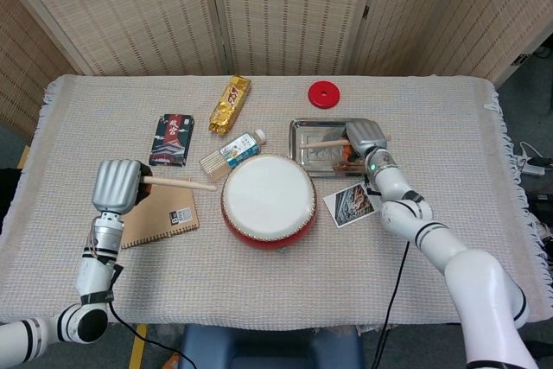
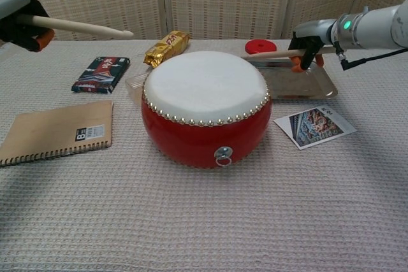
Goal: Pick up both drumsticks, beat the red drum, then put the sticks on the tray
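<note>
Woven beige cloth covers the table (image 1: pixel 285 300), and the red drum (image 1: pixel 268 200) sits between the two hands, its white skin facing up. Silver and shallow, the tray (image 1: pixel 302 131) lies directly beneath the right hand (image 1: pixel 365 138), just beyond the drum's far right side. That hand is closed around the butt of the right drumstick (image 1: pixel 327 143), which it holds low over the tray with the tip pointing toward the drum; whether the stick touches the metal cannot be told. Off to the drum's other side, the left hand (image 1: pixel 115 185) grips the left drumstick (image 1: pixel 181 184), fingers wrapped about its handle, and the stick reaches out level toward the drum, its tip stopping short of the rim. A brown notebook (image 1: pixel 162 218) lies just under and beside the left hand. Nearer than the right hand, beside the drum, rests a picture card (image 1: pixel 352 203). Beyond the left hand lie a dark packet (image 1: pixel 171 138), a gold wrapper (image 1: pixel 230 104) and a small bottle (image 1: pixel 233 150). Farther back from the right hand sits a red disc (image 1: pixel 324 93).
</note>
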You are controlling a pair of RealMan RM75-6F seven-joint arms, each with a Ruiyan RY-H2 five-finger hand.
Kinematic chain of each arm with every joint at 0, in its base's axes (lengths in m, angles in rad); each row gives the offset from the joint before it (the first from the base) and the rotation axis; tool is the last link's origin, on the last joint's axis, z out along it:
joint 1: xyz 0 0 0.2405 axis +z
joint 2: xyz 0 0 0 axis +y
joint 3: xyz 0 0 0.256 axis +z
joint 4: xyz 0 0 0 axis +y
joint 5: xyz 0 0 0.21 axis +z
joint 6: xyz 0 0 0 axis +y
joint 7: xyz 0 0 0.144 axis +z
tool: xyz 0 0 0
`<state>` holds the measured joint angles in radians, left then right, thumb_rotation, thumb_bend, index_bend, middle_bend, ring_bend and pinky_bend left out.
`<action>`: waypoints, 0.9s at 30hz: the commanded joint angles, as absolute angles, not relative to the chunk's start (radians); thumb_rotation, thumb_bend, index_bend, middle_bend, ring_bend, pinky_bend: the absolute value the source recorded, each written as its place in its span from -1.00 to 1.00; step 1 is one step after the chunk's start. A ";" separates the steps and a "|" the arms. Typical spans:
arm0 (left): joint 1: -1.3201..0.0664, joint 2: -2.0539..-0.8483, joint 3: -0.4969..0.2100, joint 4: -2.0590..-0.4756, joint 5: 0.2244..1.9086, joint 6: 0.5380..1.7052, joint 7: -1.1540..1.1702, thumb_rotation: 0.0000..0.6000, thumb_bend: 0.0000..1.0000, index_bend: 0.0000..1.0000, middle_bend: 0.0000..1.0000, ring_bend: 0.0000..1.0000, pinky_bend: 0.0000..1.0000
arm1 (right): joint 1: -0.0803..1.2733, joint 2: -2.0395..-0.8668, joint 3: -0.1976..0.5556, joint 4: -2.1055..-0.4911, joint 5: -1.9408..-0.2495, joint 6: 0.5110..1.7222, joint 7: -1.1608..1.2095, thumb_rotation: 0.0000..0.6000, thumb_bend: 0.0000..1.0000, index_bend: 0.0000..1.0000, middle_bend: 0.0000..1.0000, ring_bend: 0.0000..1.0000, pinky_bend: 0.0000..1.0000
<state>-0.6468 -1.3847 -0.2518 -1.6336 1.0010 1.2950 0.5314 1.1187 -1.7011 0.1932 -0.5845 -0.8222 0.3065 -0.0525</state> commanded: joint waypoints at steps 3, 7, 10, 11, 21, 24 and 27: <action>-0.643 -1.382 -0.256 -1.628 1.002 1.292 0.523 1.00 0.21 0.94 1.00 1.00 1.00 | 1.131 -1.754 0.212 -0.494 -0.837 0.262 -0.029 1.00 -0.34 0.00 -0.05 -0.42 0.02; -0.642 -1.380 -0.257 -1.630 1.004 1.291 0.522 1.00 0.21 0.95 1.00 1.00 1.00 | 1.130 -1.786 0.213 -0.438 -0.843 0.237 -0.026 1.00 -0.34 -0.18 -0.17 -0.52 -0.03; -0.642 -1.380 -0.259 -1.631 1.005 1.290 0.522 1.00 0.22 0.94 1.00 1.00 1.00 | 1.129 -1.808 0.212 -0.403 -0.854 0.226 -0.029 1.00 -0.35 -0.38 -0.27 -0.61 -0.10; -0.642 -1.381 -0.260 -1.631 1.004 1.288 0.522 1.00 0.21 0.94 1.00 1.00 1.00 | 1.129 -1.813 0.212 -0.396 -0.858 0.224 -0.029 1.00 -0.37 -0.47 -0.32 -0.66 -0.14; -0.643 -1.384 -0.263 -1.630 1.005 1.285 0.524 1.00 0.21 0.94 1.00 1.00 1.00 | 1.134 -1.828 0.238 -0.360 -0.890 0.198 -0.012 1.00 -0.67 -0.97 -0.62 -0.90 -0.40; -0.642 -1.383 -0.265 -1.630 1.007 1.285 0.523 1.00 0.21 0.95 1.00 1.00 1.00 | 1.131 -1.826 0.238 -0.362 -0.903 0.192 -0.011 1.00 -0.69 -0.98 -0.63 -0.91 -0.42; -0.643 -1.382 -0.267 -1.630 1.009 1.284 0.522 1.00 0.21 0.94 1.00 1.00 1.00 | 1.125 -1.804 0.243 -0.400 -0.922 0.210 -0.005 1.00 -0.69 -0.98 -0.63 -0.92 -0.42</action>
<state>-0.6429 -1.3826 -0.2664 -1.6303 1.0091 1.2841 0.5225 1.1290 -1.8161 0.2402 -0.3799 -0.9114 0.1993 -0.0090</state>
